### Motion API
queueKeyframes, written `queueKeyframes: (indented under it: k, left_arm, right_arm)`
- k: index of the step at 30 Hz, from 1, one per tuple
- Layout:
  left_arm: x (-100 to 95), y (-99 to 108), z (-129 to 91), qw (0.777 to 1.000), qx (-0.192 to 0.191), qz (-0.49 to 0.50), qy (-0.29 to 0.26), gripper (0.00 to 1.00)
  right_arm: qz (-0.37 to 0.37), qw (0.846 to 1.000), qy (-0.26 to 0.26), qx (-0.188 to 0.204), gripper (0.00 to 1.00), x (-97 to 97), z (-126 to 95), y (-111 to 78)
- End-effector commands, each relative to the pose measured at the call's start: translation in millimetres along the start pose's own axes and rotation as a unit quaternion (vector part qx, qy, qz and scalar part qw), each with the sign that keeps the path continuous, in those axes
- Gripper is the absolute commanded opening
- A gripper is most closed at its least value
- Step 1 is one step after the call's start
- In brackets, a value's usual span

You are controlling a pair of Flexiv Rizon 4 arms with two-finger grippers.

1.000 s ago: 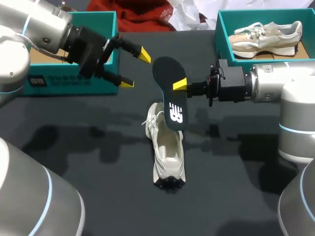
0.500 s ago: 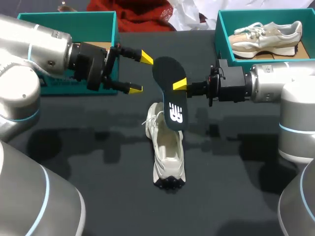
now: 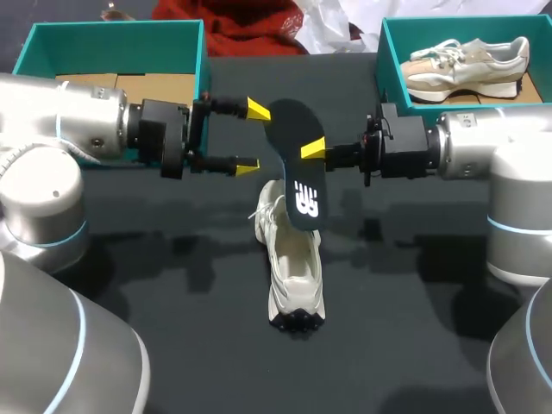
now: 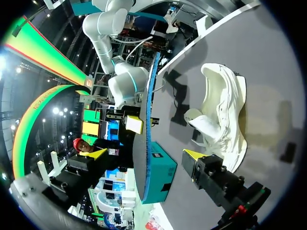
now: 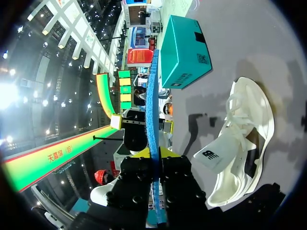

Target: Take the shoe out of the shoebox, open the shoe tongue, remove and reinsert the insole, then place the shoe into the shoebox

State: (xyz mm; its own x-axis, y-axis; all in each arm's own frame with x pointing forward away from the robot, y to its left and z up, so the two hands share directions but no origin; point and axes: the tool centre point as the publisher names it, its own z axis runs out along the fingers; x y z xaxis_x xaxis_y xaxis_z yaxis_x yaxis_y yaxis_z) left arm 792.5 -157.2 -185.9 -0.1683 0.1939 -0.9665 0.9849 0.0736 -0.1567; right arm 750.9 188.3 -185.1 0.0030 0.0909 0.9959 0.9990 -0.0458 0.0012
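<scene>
Movement belongs to the left arm alone. In the head view its left tool (image 3: 253, 137) has swung in from the left, away from the left shoebox (image 3: 112, 28), and now stands with fingers spread on either side of the far end of the insole (image 3: 297, 172). The right tool (image 3: 310, 151) has not shifted; it is clamped on the insole's right edge and holds it roughly flat above the shoe (image 3: 293, 276), which lies on the bench (image 3: 172, 345) where it was. I judge the insole is out and a handover or two-tool grip is being set up before it goes back in.

From the left wrist, the insole (image 4: 149, 110) runs edge-on between the parted fingers of the left tool (image 4: 146, 154), with a gap showing on each side — no contact yet. The shoe (image 4: 223, 120) lies beyond, on its near side.

From the right wrist, the right tool (image 5: 153, 177) pinches the thin insole (image 5: 152, 110) from both sides, and the shoe (image 5: 244, 143) sits below with its tongue up.

The insole is held well above the shoe's laces, so there is ample clearance there. The two tools are near each other at the far end. Open bench lies left, right and near of the shoe — the right shoebox (image 3: 384, 65) sits far right, behind the right arm.
</scene>
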Motion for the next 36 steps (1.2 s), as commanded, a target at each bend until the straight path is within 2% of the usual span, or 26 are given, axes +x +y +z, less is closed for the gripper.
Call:
queueKeyframes:
  k: [1, 7, 10, 12, 14, 15, 17, 20, 23, 27, 32, 34, 36]
  left_arm:
    - [7.2, 2.3, 16.3, 0.999, -0.013, -0.003, -0.03, 1.0]
    - [8.3, 2.2, 27.8, 0.999, -0.024, 0.006, -0.042, 1.0]
    - [8.4, 1.9, 31.3, 0.999, -0.025, 0.01, -0.042, 0.87]
    - [8.5, 2.0, 33.4, 0.999, -0.031, 0.015, -0.041, 0.73]
    - [8.2, 2.5, 34.5, 0.998, -0.035, 0.018, -0.04, 0.51]
    - [8.3, 2.4, 35.0, 0.998, -0.036, 0.019, -0.039, 0.47]
    - [8.3, 2.4, 35.3, 0.998, -0.037, 0.021, -0.038, 0.41]
    - [9.1, 2.2, 36.0, 0.998, -0.038, 0.023, -0.036, 0.38]
    - [11.1, 2.0, 36.9, 0.998, -0.041, 0.025, -0.031, 0.29]
    - [13.9, 1.2, 38.8, 0.998, -0.042, 0.028, -0.027, 0.25]
    - [14.9, 0.1, 41.5, 0.998, -0.042, 0.03, -0.025, 0.13]
    - [14.8, -0.4, 42.1, 0.998, -0.042, 0.032, -0.025, 0.0]
    - [14.6, -0.6, 42.7, 0.998, -0.042, 0.033, -0.024, 0.0]
  right_arm:
    - [0.0, 1.0, 0.005, -0.004, 0.0, -4.6, 13.9, -1.4]
    - [0.01, 1.0, 0.024, -0.014, 0.0, -9.6, 17.0, -6.3]
    - [0.015, 0.999, 0.03, -0.018, 0.0, -11.7, 17.8, -7.3]
    - [0.018, 0.999, 0.032, -0.019, 0.0, -12.9, 18.5, -7.5]
    - [0.02, 0.999, 0.034, -0.02, 0.0, -14.0, 19.2, -7.7]
    - [0.021, 0.999, 0.035, -0.021, 0.0, -14.6, 19.4, -7.9]
    - [0.023, 0.999, 0.036, -0.023, 0.0, -15.4, 19.4, -7.9]
    - [0.024, 0.999, 0.037, -0.024, 0.0, -15.7, 19.5, -7.9]
    - [0.024, 0.999, 0.037, -0.024, 0.0, -15.7, 19.5, -7.8]
    - [0.024, 0.999, 0.037, -0.024, 0.0, -15.7, 19.5, -7.8]
    - [0.024, 0.999, 0.037, -0.024, 0.0, -15.7, 19.5, -7.8]
    - [0.024, 0.999, 0.037, -0.024, 0.0, -15.7, 19.5, -7.8]
    - [0.024, 0.999, 0.037, -0.024, 0.0, -15.7, 19.5, -7.8]
